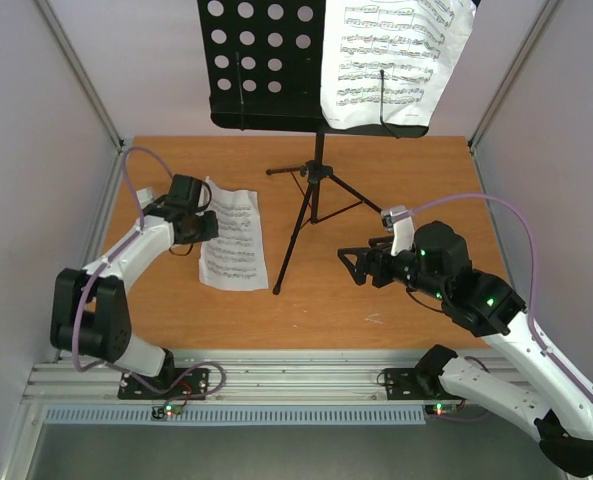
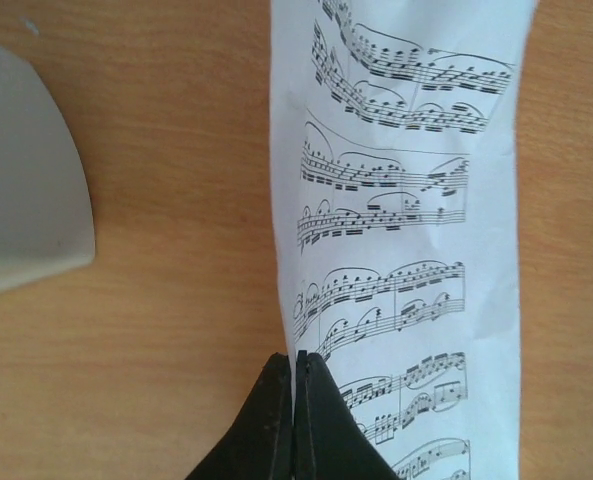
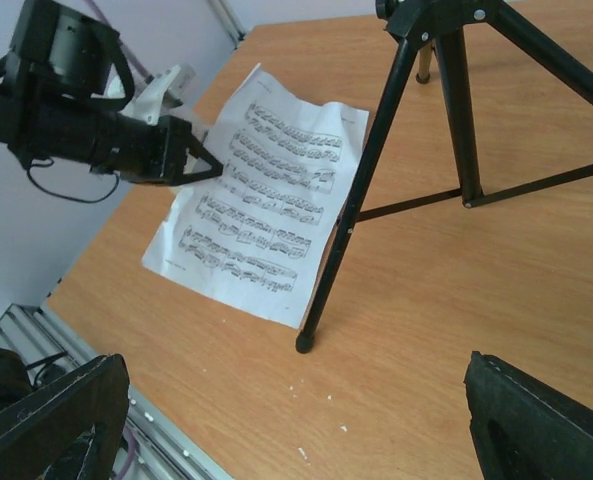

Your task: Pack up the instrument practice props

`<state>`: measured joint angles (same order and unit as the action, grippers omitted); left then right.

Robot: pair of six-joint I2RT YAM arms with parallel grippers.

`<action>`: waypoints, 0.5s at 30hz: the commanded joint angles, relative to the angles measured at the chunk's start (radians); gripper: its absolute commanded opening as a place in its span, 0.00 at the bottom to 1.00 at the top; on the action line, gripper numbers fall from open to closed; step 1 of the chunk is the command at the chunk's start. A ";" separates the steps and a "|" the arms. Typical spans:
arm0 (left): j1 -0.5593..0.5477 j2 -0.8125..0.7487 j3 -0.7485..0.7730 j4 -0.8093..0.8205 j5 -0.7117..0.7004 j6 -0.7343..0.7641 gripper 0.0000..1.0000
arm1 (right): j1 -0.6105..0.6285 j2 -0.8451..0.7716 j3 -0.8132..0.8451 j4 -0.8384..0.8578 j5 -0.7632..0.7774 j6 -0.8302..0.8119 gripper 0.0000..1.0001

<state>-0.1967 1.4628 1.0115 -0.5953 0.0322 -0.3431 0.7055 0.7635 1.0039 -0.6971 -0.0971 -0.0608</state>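
Two hands: left hand (image 2: 296, 362) shut at edge, sheet (image 2: 406, 200) w/ music notation; right hand (image 1: 351, 265) gaping, empty.

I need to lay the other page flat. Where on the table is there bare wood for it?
Bare table runs along the near edge, in front of the loose sheet and the stand's legs. The far right corner beyond the right claw is free too. The left side is crowded: sheet and left claw.

Left tool (image 2: 298, 372) pinched shut, low; right tool (image 1: 356, 262) spread wide, apparently hovering.
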 commanded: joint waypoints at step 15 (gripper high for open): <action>0.003 0.034 0.130 0.028 -0.045 0.093 0.65 | -0.001 -0.039 -0.012 -0.011 0.133 0.023 0.98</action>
<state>-0.1967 1.5787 1.1259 -0.5903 -0.0364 -0.2554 0.7055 0.7425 0.9878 -0.6998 -0.0509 -0.0563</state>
